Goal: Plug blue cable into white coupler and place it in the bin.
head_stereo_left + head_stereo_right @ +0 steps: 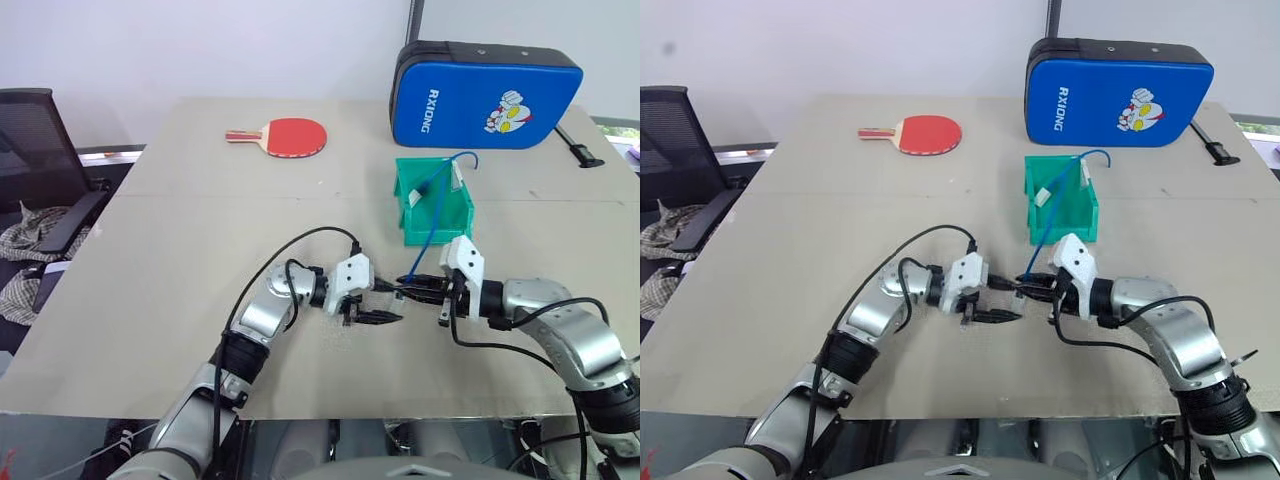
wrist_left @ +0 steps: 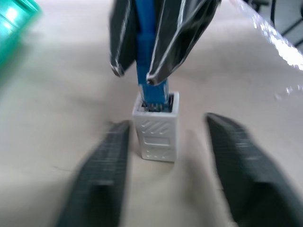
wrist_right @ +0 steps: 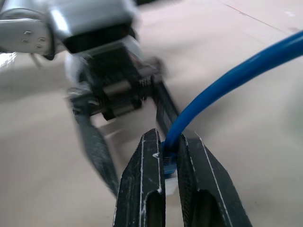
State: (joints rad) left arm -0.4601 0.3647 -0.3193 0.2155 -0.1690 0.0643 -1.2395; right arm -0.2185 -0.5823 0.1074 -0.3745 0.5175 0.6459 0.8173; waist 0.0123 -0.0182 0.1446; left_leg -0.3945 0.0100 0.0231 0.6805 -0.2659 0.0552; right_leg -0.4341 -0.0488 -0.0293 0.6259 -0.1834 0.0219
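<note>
blue cable [image 3: 227,80] was pinched near its plug by the closed right gripper [image 3: 171,163], plug seated in the white coupler [image 2: 155,127], which was flanked untouched by the spread left gripper [image 2: 165,189].

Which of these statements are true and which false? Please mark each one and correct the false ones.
1. The blue cable is plugged into the white coupler. True.
2. The left gripper is clamped on the coupler. False: its fingers stand open on either side of it.
3. The right gripper pinches the cable near its plug. True.
4. The bin is red. False: it is green.
5. A red paddle lies on the table. True.
</note>
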